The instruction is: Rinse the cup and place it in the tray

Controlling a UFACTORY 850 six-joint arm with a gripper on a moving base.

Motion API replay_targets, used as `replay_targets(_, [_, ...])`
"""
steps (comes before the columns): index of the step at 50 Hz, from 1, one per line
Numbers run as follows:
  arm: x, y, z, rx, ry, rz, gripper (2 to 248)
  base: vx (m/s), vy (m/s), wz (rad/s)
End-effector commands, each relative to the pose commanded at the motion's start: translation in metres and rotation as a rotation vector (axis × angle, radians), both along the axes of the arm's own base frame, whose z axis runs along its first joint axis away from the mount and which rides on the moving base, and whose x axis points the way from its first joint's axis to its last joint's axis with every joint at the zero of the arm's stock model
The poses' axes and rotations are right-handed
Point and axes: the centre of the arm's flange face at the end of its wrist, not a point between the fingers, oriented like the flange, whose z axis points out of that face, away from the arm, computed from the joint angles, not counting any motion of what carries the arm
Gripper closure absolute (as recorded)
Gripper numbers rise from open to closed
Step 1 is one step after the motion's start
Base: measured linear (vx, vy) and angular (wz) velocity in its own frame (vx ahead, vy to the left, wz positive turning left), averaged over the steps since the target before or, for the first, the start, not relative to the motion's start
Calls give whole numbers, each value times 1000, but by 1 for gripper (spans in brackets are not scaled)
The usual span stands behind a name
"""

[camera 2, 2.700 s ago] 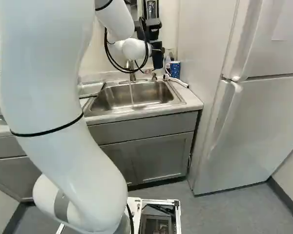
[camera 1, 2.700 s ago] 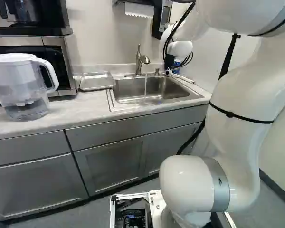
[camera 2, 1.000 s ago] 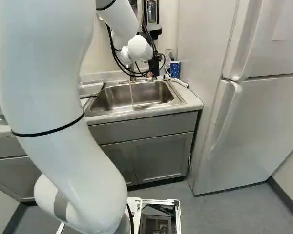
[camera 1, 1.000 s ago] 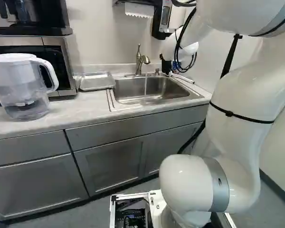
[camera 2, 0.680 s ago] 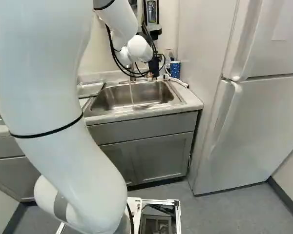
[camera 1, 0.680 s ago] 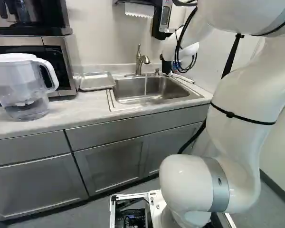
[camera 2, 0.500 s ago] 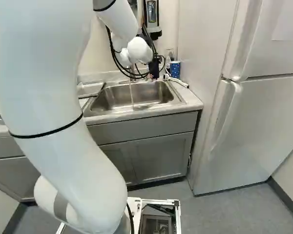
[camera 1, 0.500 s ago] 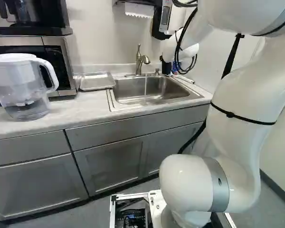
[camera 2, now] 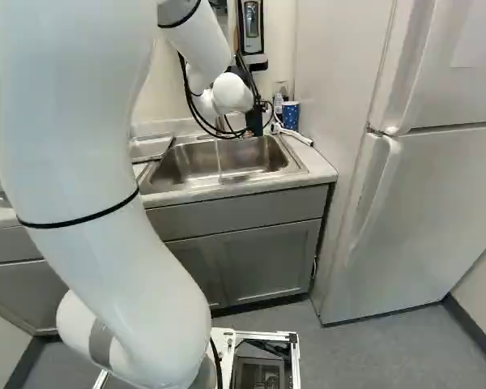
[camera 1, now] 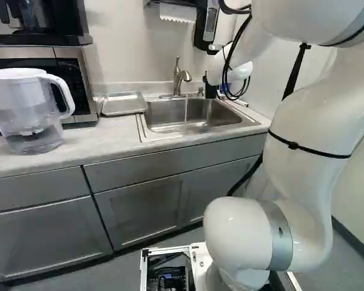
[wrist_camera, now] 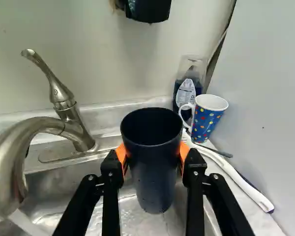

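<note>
My gripper point(camera 2: 255, 120) hangs over the sink's far right corner, partly behind its cables. In the wrist view the gripper point(wrist_camera: 152, 156) has both orange pads pressed on opposite sides of a dark navy cup point(wrist_camera: 152, 169), shut on it. The cup's open rim tilts toward the camera, over the steel sink point(camera 1: 148, 118). Beside the cup curves the faucet point(wrist_camera: 73, 130); a thin water stream point(camera 2: 219, 156) falls from it, apart from the cup. Left of the sink a metal tray point(camera 1: 123, 104) lies on the counter.
Behind the sink's right corner stand a dotted mug point(wrist_camera: 206, 118) and a soap bottle point(wrist_camera: 187, 91), with a white-handled brush point(wrist_camera: 236, 179) alongside. A dispenser point(camera 2: 252, 28) hangs above. The pitcher point(camera 1: 33, 109), microwave point(camera 1: 67, 79) and fridge point(camera 2: 421, 203) flank the sink.
Compared with the earliest frames, my gripper hangs lower; over the last second it has shifted slightly left toward the faucet. The base has not moved, and the water keeps running.
</note>
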Motion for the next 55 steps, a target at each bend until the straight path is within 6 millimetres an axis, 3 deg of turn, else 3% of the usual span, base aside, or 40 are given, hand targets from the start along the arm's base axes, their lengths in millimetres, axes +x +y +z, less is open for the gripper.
replay_targets(55, [-31,20,-53,38,31,35,129,0,0,0])
